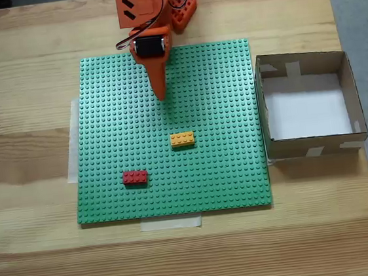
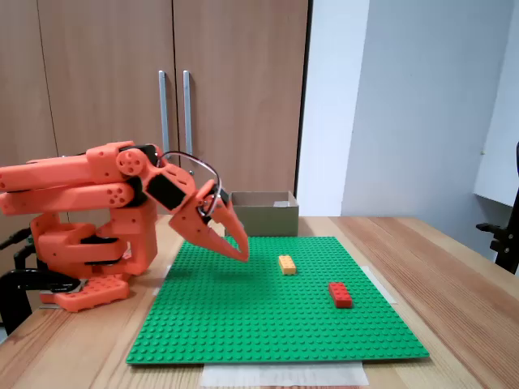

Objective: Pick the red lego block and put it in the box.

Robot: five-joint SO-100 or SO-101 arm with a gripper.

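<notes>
Clearly, the pincer [image 2: 241, 251] is seen hovering clenched and empty above the green baseplate [image 1: 227, 173]. The red lego block [image 1: 135, 177] is found on the baseplate, near the yellow-orange brick [image 1: 182, 139], well apart from the box [image 1: 358, 103] on the counter [image 1: 28, 154].

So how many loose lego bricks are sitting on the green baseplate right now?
2. The red lego block lies near the baseplate's lower-left area in the top-down fixed view; the yellow-orange brick sits near the middle. None seems hidden.
</notes>
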